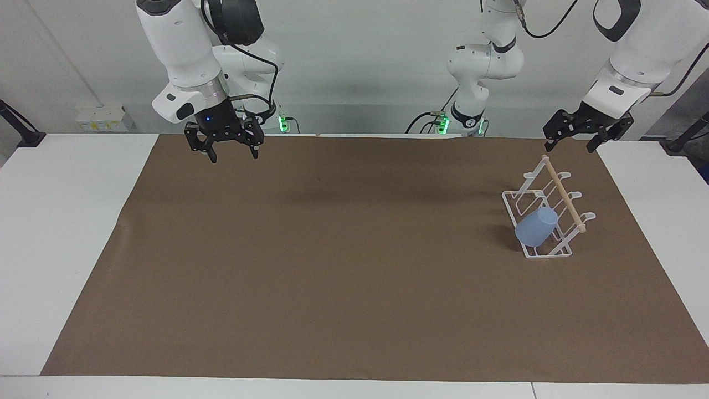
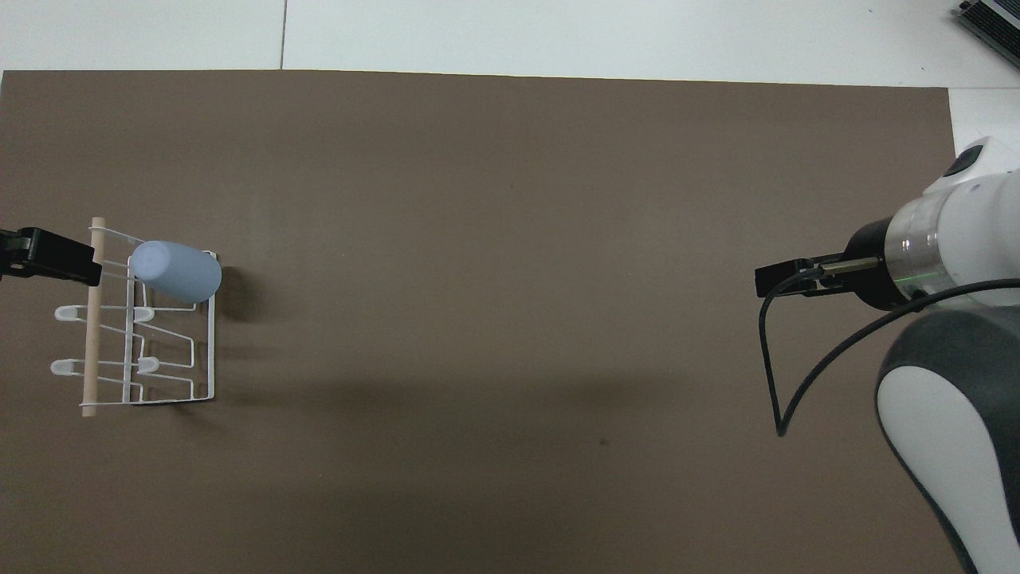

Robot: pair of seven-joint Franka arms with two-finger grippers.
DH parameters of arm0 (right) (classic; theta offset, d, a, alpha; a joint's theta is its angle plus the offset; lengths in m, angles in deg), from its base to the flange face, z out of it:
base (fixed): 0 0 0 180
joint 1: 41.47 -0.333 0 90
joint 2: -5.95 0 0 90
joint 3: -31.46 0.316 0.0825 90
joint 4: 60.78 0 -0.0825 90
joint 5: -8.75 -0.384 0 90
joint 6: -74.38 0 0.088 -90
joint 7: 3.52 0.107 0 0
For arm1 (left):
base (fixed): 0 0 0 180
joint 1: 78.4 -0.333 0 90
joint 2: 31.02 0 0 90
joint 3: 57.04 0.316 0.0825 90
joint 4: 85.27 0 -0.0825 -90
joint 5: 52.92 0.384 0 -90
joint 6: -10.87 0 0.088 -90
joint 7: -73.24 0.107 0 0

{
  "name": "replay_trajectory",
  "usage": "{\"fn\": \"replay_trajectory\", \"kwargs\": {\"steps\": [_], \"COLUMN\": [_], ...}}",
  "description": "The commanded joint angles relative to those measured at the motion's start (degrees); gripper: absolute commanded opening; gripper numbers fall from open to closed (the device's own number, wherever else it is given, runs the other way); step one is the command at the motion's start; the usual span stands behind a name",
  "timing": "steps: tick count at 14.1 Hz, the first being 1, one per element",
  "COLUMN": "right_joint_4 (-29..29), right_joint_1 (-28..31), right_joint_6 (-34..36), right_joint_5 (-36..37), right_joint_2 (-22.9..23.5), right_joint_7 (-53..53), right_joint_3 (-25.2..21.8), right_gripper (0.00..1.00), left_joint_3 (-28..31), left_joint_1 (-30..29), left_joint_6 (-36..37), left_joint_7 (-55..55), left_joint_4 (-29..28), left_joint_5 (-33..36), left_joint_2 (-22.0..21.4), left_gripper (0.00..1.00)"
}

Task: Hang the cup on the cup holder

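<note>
The light-blue cup [image 1: 536, 227] [image 2: 175, 271] hangs tilted, mouth down, on a prong of the white wire cup holder [image 1: 563, 195] [image 2: 92, 319], at the holder's end farther from the robots. The holder stands on the mat toward the left arm's end of the table, with a wooden dowel along its top. My left gripper [image 1: 570, 147] [image 2: 56, 259] hovers open and holds nothing, high up near the holder's end that is farther from the robots, clear of the cup. My right gripper [image 1: 234, 157] [image 2: 777, 281] waits open and holds nothing over the mat's edge at the right arm's end.
A brown mat [image 1: 343, 266] [image 2: 494, 239] covers most of the white table [image 1: 61, 221]. A black cable [image 2: 769, 359] loops down from the right arm's wrist.
</note>
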Motion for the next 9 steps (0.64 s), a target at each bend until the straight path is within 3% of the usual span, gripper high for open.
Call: {"fn": "replay_trajectory", "kwargs": {"steps": [1,9], "right_joint_4": [-0.60,-0.60], "right_joint_1": [0.23,0.23], "right_joint_6": [0.38,0.38], "right_joint_5": [-1.20,-1.20], "right_joint_2": [-0.60,-0.60], "right_joint_7": [-0.53,-0.53], "right_joint_3": [-0.17,-0.17], "right_gripper": [1.00,1.00], "left_joint_3": [1.04,0.69], "left_joint_1": [1.18,1.45], "left_joint_6": [0.05,-2.77], "left_joint_7": [-0.13,-0.04], "left_joint_4": [-1.13,-0.42], "left_joint_5": [-0.82,-1.35], "left_joint_2": [-1.63,-1.19], "left_gripper": [1.00,1.00]}}
